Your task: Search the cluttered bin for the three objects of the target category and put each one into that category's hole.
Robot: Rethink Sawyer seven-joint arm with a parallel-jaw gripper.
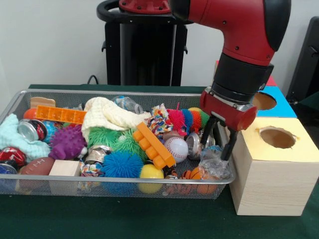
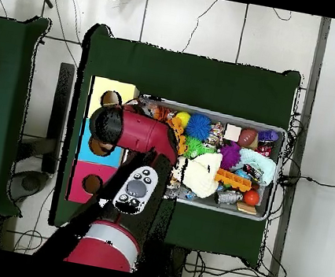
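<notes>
The red and black robot arm (image 1: 234, 35) bends at its elbow and reaches steeply down, so that its jaws (image 1: 219, 144) hang over the right end of the wire mesh bin (image 1: 124, 94) in the front view, close to the bin wall that adjoins the boxes. The two black fingers (image 1: 230, 145) stand apart, pointing downward, with a crumpled clear plastic wrapper (image 1: 214, 162) lying just beneath and between their tips; they do not grip it. In the overhead view the arm's red link (image 2: 144, 131) crosses from the boxes toward the bin and hides the jaws. The bin sits on the green-covered table (image 1: 149, 224) and is heaped with clutter: a white baseball with red stitching (image 1: 176, 148), a long orange plastic building brick (image 1: 154, 145), a blue spiky rubber ball (image 1: 122, 164), a purple knobbly ball (image 1: 67, 142), a cream knitted cloth (image 1: 107, 114), crushed drink cans (image 1: 31, 130) and a small brown football (image 1: 36, 166). Just beside the bin stands a pale wooden box with a yellow top and round hole (image 1: 276, 137); behind it is a blue-topped box with its own hole (image 1: 264, 101).
</notes>
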